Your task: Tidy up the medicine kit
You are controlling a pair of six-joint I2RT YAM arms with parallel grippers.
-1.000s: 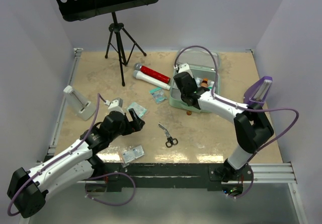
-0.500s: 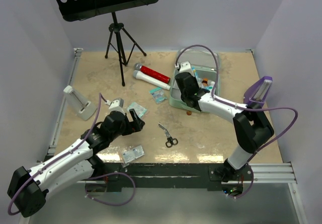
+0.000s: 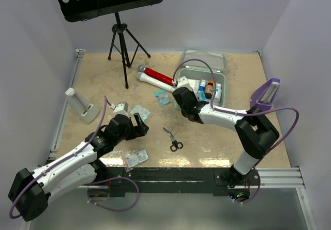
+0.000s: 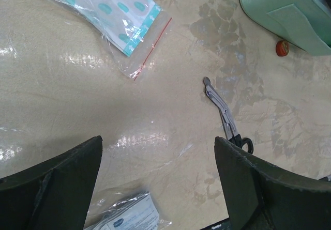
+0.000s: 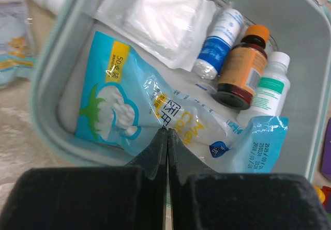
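Note:
The medicine kit (image 3: 223,91) is a mint-green box standing open at the back right, its lid (image 3: 206,59) lying behind it. In the right wrist view the kit's wall (image 5: 50,80) encloses a blue cotton bag (image 5: 116,108), a white gauze pack (image 5: 160,18) and three small bottles (image 5: 243,67). My right gripper (image 3: 182,98) hangs at the kit's near-left corner. Its jaws (image 5: 166,132) are pressed together with nothing between them, just above the cotton bag. My left gripper (image 3: 138,122) (image 4: 158,143) is open wide over bare table, left of the scissors (image 3: 172,138) (image 4: 225,117).
Loose items lie on the table: a zip bag of teal plasters (image 3: 140,111) (image 4: 106,10), a flat packet (image 3: 136,157) (image 4: 126,217), a small teal packet (image 3: 162,97), a red tube, a white tube, an orange cap (image 4: 282,47). A white holder (image 3: 81,106), purple stand (image 3: 265,93) and tripod (image 3: 123,39) flank them.
My right gripper has drawn back from over the kit toward its near-left corner, uncovering the contents. The left arm has barely moved.

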